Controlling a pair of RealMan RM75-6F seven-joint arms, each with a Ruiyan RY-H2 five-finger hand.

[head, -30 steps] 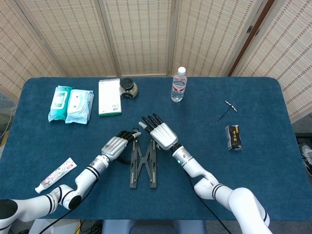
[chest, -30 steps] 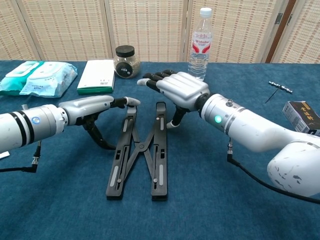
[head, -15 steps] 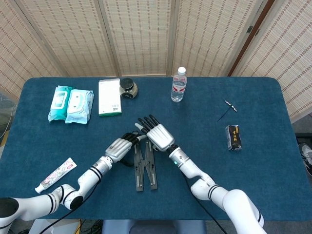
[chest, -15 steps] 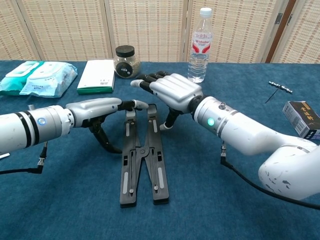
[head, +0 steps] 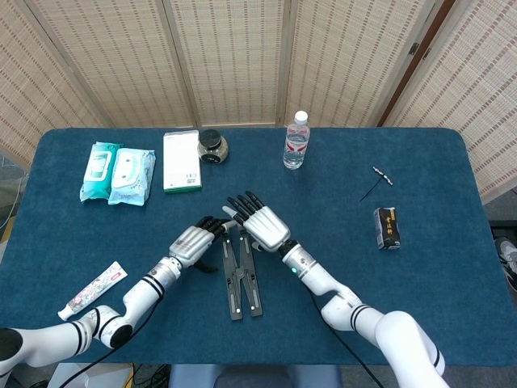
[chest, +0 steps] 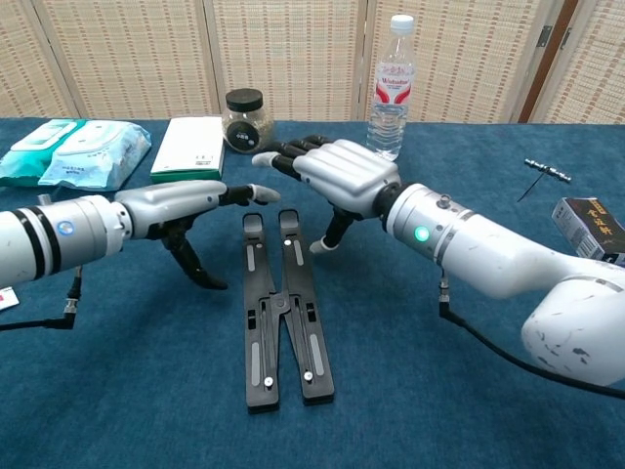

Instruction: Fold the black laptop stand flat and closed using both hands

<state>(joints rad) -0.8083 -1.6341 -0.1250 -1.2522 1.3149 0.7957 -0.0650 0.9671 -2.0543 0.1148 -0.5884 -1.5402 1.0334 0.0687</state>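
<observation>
Black laptop stand [head: 241, 272] lies flat on the blue surface [head: 420, 275] near the front-middle, between both hands; its two rails sit almost parallel and near touching at the far end, with a slight splay showing at the near end in chest view, so it looks nearly closed, not fully. Left hand [head: 192, 241] is just left of the stand's far end, fingers stretched toward the rail, thumb hanging down, holding nothing; chest view shows a small gap between its fingertips and the rail, so it looks apart from it. Right hand [head: 263, 224] hovers over the right side of the far end, fingers spread flat, released, thumb dipping toward the right rail; contact there can't be told. Risks from here: pushing only from one side would likely slide or spin the whole stand across the cloth instead of closing the last gap, since nothing pins it. Uneven pressure at the far end only could leave the near ends splayed. Fingertips between the rails could get pinched or block closure. A hard sideways shove may skate it toward the front edge. Elsewhere, well apart: water bottle [head: 296, 141], small jar [head: 212, 146], green-white box [head: 181, 160], wet wipes packs [head: 118, 172], toothpaste tube [head: 91, 290] at left front, black small box [head: 387, 228] and a small metal tool [head: 378, 183] at right.
</observation>
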